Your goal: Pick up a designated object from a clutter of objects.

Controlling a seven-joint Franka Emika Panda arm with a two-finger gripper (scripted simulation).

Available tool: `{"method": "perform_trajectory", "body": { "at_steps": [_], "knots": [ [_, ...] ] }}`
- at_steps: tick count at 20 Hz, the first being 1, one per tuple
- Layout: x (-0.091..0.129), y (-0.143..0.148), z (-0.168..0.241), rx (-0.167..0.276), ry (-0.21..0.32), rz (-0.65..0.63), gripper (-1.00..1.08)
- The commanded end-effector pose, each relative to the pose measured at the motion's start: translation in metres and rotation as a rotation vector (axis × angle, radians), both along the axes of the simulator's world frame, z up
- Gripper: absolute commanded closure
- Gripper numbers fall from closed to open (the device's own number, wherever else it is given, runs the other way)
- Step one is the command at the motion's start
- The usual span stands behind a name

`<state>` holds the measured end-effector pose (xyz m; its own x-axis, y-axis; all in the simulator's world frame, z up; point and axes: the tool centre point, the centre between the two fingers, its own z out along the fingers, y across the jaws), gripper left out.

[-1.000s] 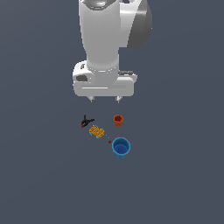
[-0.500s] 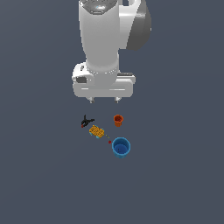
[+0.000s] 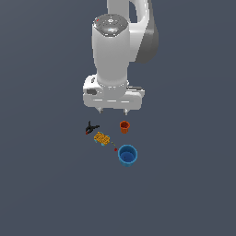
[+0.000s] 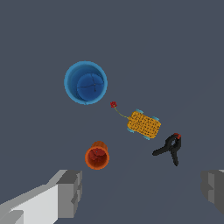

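The small orange-red cup (image 3: 124, 126) stands upright on the grey floor; it also shows in the wrist view (image 4: 97, 156). Near it lie the larger blue cup (image 3: 127, 154) (image 4: 85, 82), the yellow studded block (image 3: 101, 138) (image 4: 144, 124), the black clamp (image 3: 91, 128) (image 4: 169, 148) and a tiny red bit (image 3: 115, 149) (image 4: 113, 104). My gripper (image 3: 113, 110) (image 4: 142, 192) hangs open and empty above the clutter, its fingertips (image 3: 126, 111) well above the orange cup. One finger (image 4: 70, 192) shows close to the orange cup in the wrist view.
The grey floor (image 3: 184, 184) spreads around the clutter on all sides. The arm's white body (image 3: 115, 50) rises behind the items in the exterior view.
The arm's wrist and hand have shifted slightly; the gripper stays open above the clutter. The objects have not moved.
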<state>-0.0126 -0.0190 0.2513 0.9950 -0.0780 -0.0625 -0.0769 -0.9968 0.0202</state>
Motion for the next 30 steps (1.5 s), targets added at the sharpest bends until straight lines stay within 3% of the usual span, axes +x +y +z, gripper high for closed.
{"method": "perform_trajectory", "body": {
  "at_steps": [1, 17, 30],
  "knots": [
    [-0.002, 0.005, -0.014, -0.001, -0.005, -0.034, -0.92],
    [-0.043, 0.044, -0.127, -0.003, -0.051, -0.342, -0.92],
    [-0.068, 0.056, -0.163, 0.000, -0.066, -0.462, -0.92]
  ]
}}
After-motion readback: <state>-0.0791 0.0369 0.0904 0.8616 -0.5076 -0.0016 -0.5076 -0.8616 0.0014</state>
